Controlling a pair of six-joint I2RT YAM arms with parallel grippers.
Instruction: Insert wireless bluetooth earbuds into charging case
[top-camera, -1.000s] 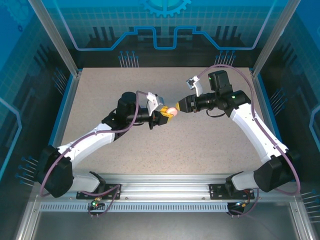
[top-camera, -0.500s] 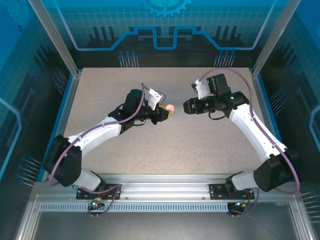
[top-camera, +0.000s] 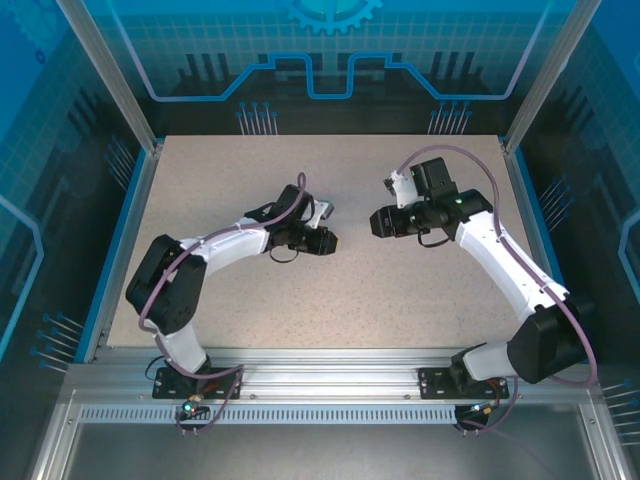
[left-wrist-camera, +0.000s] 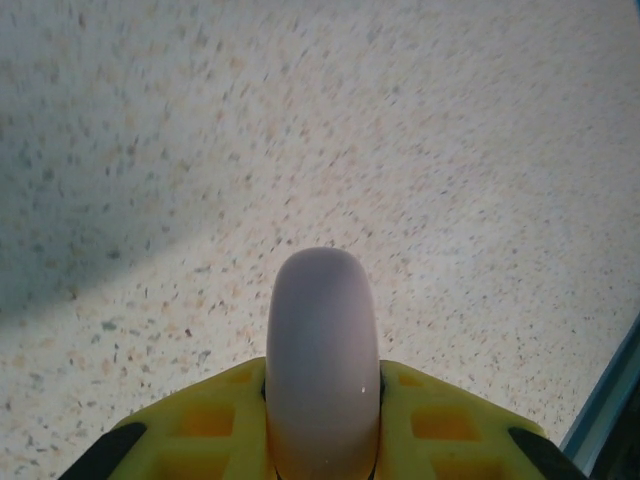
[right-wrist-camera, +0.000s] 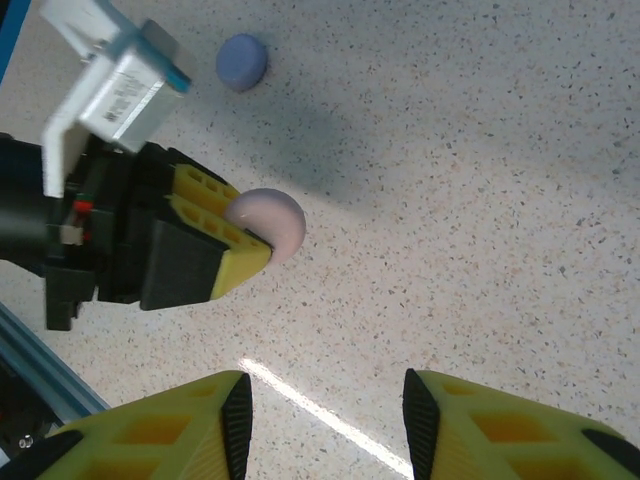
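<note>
Over speckled tabletop, left claw pinches pink case, lengthwise outward.

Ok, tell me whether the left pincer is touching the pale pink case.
Touching. The left wrist view shows the pale pink case clamped between the yellow fingers of the left pincer, no gap either side.

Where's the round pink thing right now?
The pink case is pinched in the left hand, over the middle of the speckled table. In the right wrist view, a blue round case lies beyond it.
</note>
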